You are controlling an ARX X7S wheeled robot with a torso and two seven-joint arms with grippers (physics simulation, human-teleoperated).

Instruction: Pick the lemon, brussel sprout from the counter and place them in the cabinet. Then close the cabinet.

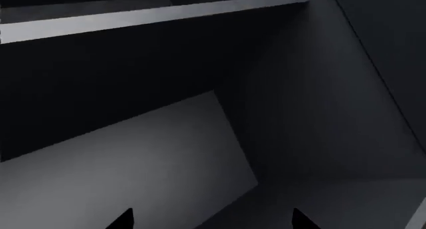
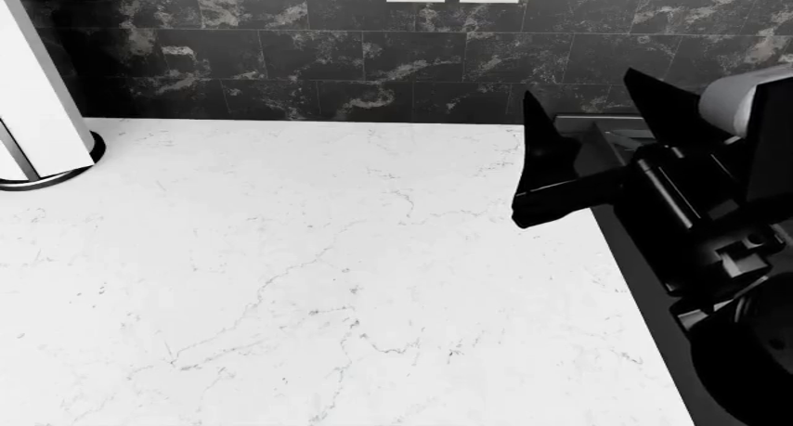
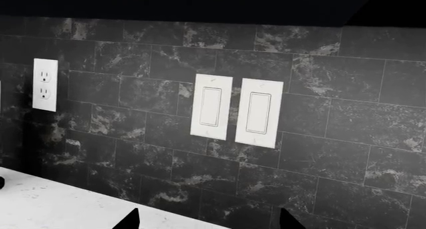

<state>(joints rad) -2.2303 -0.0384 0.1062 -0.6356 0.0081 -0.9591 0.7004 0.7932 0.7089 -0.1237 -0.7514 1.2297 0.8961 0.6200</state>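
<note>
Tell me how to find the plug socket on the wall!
Look at the dark marbled tile wall behind the white counter. Three white plates hang on it. The socket is the small one off by itself, with two sets of little slots, while the other two sit side by side and are plain rocker switches.

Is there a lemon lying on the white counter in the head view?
No. The counter shows only bare marble, with a white stand at its far left corner.

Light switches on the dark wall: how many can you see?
2. The left switch and the right switch sit side by side on the black tile wall, right of a power outlet. More may be out of view.
</note>
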